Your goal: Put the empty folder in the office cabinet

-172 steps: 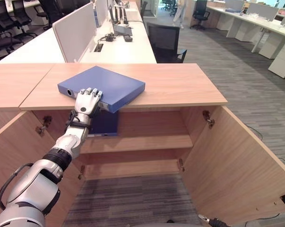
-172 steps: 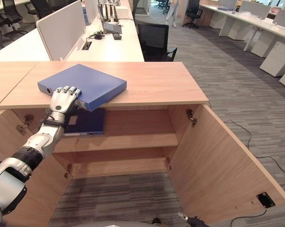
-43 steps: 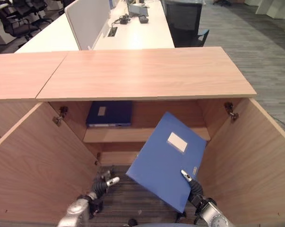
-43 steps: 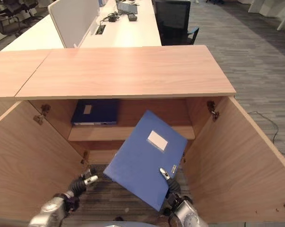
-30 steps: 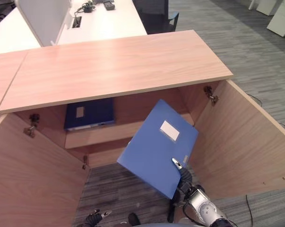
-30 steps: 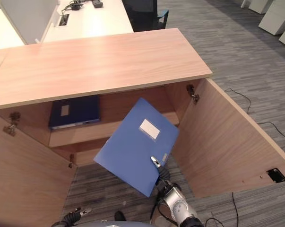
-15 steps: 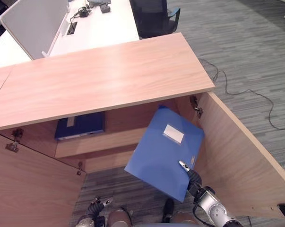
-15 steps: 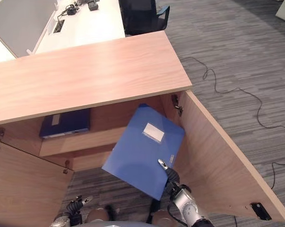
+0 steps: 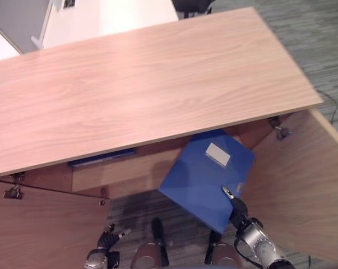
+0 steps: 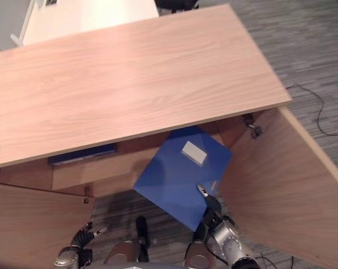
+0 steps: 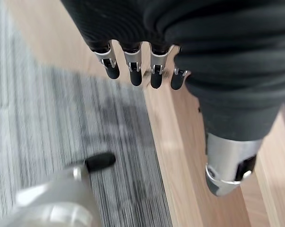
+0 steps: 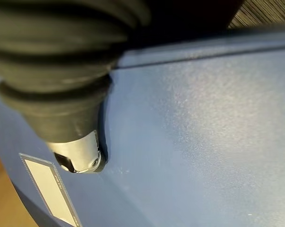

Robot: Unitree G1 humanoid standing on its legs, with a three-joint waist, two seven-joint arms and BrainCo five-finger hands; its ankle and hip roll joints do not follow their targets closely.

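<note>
A blue folder [image 9: 205, 179] with a white label hangs tilted in front of the open office cabinet [image 9: 146, 84]. Its upper corner reaches under the front edge of the cabinet top, on the right side of the opening. My right hand [image 9: 236, 208] holds it by the lower corner. In the right wrist view the thumb [image 12: 78, 149] presses on the folder's face [image 12: 203, 142], and the fingers are hidden behind it. My left hand [image 10: 82, 238] hangs low by the floor at the lower left, its fingers [image 11: 133, 68] straight and holding nothing.
A second, darker blue folder [image 9: 101, 159] lies on the left of the cabinet's upper shelf [image 9: 135, 171]. The right door [image 9: 314, 190] stands wide open close beside the held folder, and the left door [image 9: 40, 230] is open too. Grey carpet [image 11: 38, 132] lies below.
The camera has moved closer over the cabinet top. The right hand has carried the blue folder up and inward, so its top corner now sits under the top's front edge.
</note>
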